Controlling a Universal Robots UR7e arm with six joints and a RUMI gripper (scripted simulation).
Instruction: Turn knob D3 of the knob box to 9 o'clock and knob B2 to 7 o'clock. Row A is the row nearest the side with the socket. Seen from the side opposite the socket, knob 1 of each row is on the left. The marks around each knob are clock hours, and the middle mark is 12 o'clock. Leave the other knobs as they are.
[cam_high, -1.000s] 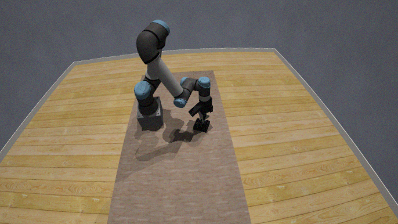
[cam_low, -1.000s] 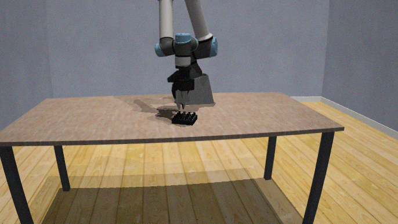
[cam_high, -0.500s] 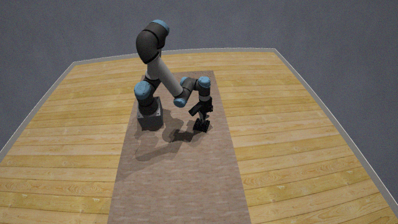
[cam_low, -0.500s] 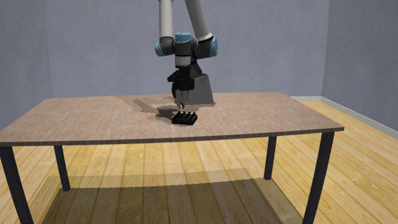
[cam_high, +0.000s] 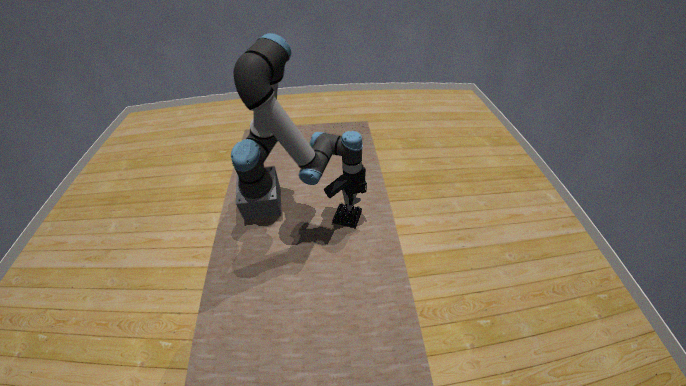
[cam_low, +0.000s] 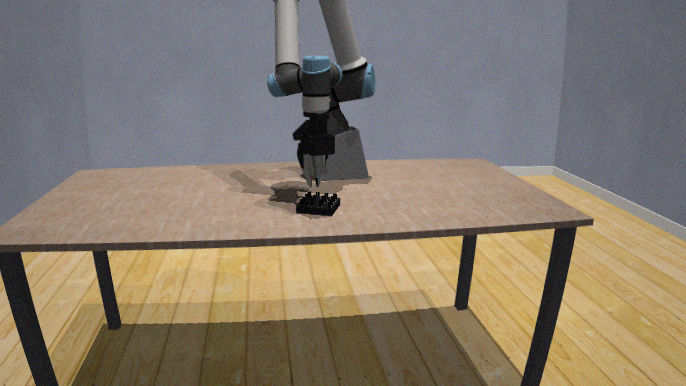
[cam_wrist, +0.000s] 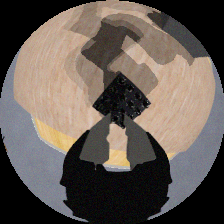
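I see a pale blue-grey wall (cam_low: 175, 75) at the back of the room and a yellow wood floor (cam_high: 500, 225) (cam_low: 300, 280) (cam_wrist: 48, 134) made of long boards. A big brown table (cam_high: 310, 320) (cam_low: 150, 215) (cam_wrist: 45, 75) stands on the floor, with dark legs. The robot arm (cam_high: 290, 130) (cam_low: 316, 82) is grey and white, with blue caps. It goes up, bends over, and points its hand end down at the table. Its foot is on a grey block (cam_high: 262, 207) (cam_low: 347, 155), and dark shadows lie on the table nearby. At the end of the arm is the black gripper (cam_high: 350, 205) (cam_low: 314, 186) (cam_wrist: 116, 113), with two grey fingers. The fingers are close together, with just a thin gap at the tips, and they hold nothing. Below them, the small black knob box (cam_high: 342, 221) (cam_low: 314, 209) (cam_wrist: 107, 105) sits flat on the table, well apart from the block. The tips are near the tops of the little black knobs (cam_low: 317, 198), but do not touch them. The knobs are too small and dark for me to tell which way each one points.
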